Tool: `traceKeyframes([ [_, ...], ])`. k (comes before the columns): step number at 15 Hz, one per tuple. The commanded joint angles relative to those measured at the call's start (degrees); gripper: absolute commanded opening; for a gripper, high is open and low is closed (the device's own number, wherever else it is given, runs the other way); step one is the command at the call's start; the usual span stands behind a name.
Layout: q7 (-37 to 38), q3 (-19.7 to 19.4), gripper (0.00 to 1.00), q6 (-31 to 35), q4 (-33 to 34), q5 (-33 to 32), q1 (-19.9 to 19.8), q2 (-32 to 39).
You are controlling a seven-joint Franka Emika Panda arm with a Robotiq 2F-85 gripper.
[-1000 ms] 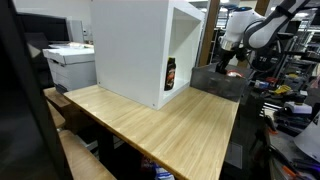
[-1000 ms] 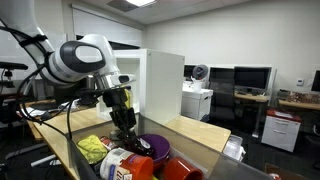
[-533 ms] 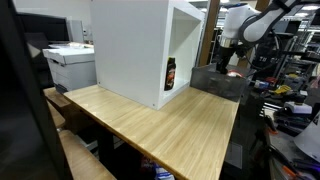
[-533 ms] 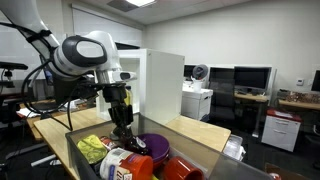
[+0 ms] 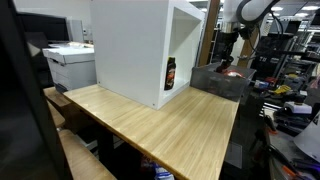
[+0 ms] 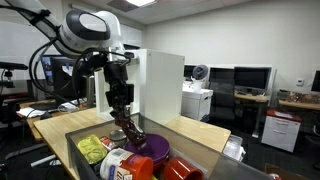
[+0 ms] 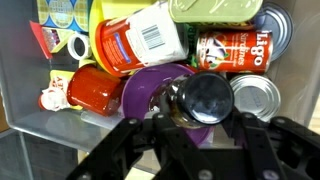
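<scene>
dark bottle pinched in tool, hanging just above bin; purple bowl, red can, silver can inside bin; risk: hold near bottle's end looks slight; swing could loosen it, bottle drops into bin, strikes cans.

A light wooden worktop carries a tall white open-sided cabinet in an office-like room with pale walls, a ceiling light, a white storage box, dark monitors and perhaps a small fan.
</scene>
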Motion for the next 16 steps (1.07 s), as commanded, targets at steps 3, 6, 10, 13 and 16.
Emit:
traceKeyframes([
  [3,-13.9,-0.5,0.26,-12.2,4.4,4.8,1.1,-3.7],
  [6,-20.7,-0.9,0.26,-17.6,5.7,6.7,1.7,-4.9],
  [10,-28.8,-1.3,0.26,-24.1,6.6,10.3,3.2,-7.0],
  [13,-33.4,-1.2,0.26,-28.8,7.6,12.4,4.7,-8.0],
  [16,-36.9,-0.9,0.26,-33.5,8.6,14.6,6.8,-8.5],
])
